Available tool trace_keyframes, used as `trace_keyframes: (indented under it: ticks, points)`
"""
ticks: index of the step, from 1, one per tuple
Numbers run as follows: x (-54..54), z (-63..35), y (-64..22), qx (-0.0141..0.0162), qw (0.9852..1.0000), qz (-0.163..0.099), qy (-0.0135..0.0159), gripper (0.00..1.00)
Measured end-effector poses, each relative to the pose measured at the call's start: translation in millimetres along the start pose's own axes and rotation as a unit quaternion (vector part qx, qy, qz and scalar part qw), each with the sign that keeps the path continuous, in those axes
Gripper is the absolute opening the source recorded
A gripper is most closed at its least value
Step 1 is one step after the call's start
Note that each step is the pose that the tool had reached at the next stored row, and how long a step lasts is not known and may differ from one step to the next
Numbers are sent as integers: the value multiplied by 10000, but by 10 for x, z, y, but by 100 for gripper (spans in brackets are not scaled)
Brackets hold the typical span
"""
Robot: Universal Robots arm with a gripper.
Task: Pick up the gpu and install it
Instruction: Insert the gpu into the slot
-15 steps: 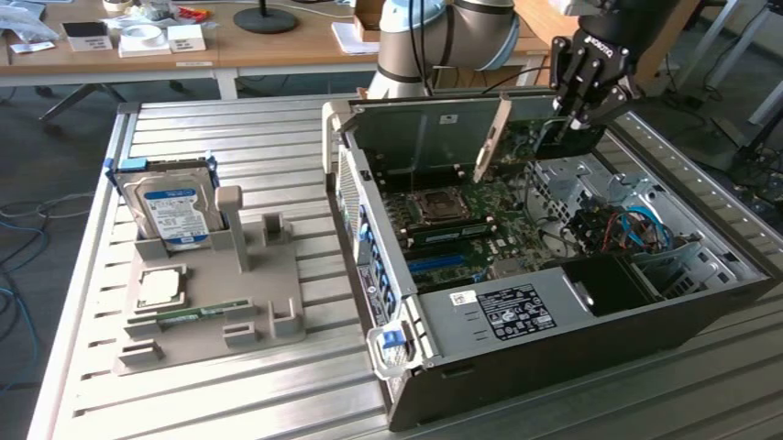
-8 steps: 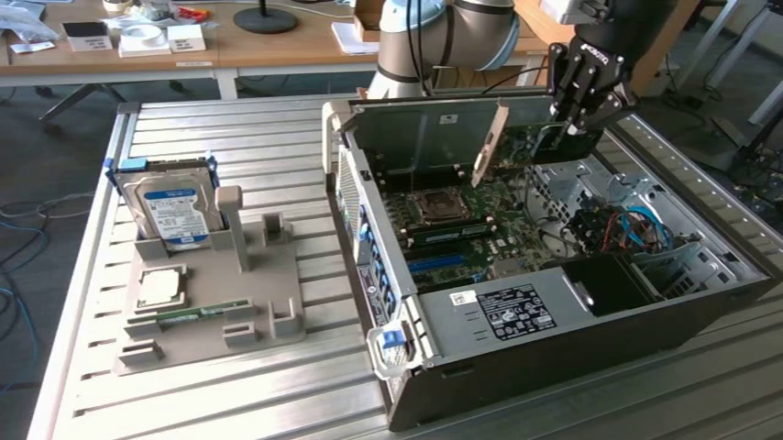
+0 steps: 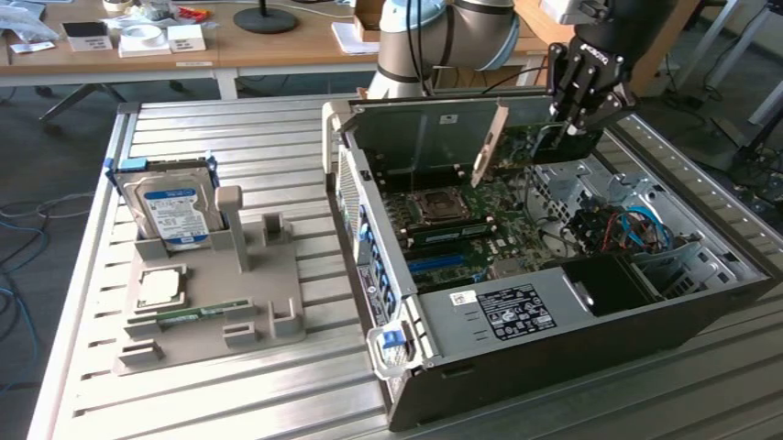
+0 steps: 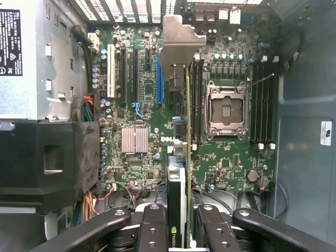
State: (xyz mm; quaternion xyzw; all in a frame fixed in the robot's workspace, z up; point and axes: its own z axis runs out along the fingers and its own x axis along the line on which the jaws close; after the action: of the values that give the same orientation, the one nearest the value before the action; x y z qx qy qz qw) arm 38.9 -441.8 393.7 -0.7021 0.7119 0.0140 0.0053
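Over the open computer case (image 3: 551, 376), which lies on its side on a ribbed metal table (image 3: 220, 137), the robot arm (image 3: 428, 37) reaches down from the far side. Its black jaws are clamped on the graphics card (image 3: 490, 145). The card is held on edge inside the case opening, near the case's back wall. The jaws grip it at the end away from its silver metal bracket (image 4: 178, 37).

From the camera on the wrist, the card's thin green edge runs straight out from between the two inner fingers (image 4: 152, 231). The black fan housing on one face sits tight against one of them. The two outer links of the jaws stand spread to either side.

Beneath the card lies the green motherboard (image 4: 136, 105). Seen from the wrist, the card's line falls between a long blue slot (image 4: 159, 79) and a pair of black memory slots (image 4: 197, 100). The square processor socket (image 4: 227, 110) is just beyond those. I cannot tell whether the card's lower edge touches the board or hangs above it.

Toward the exterior view's left, well apart from the case, a grey holder (image 3: 245, 302) sits on the table. It carries a blue-labelled hard drive (image 3: 171, 206) standing upright. A processor chip (image 3: 159, 286) lies flat in front of the drive, and a small memory stick (image 3: 196, 313) lies just beside the chip.
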Motion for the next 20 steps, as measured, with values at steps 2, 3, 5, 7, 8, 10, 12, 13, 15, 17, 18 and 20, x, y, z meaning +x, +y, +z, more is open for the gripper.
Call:
trace_keyframes:
  ticks: [2,3,5,7,8,10,12,13,15,17,18,20]
  points:
    - [0,3,22,0,10000,-1,-1,27]
    - [0,3,40,0,10000,-1,0,27]
    - [1,5,80,0,10000,-1,0,27]
    - [2,7,118,0,10000,-1,1,27]
    - [2,7,131,0,10000,-1,1,27]
    - [2,7,134,0,10000,-1,1,27]
    - [2,8,134,0,10000,-1,1,27]
    - [2,7,134,0,10000,-2,1,27]
    - [2,7,134,0,10000,-2,1,27]
    - [2,8,136,0,10000,-1,1,27]
    - [2,8,142,0,10000,0,0,27]
    - [2,9,170,0,10000,-1,0,27]
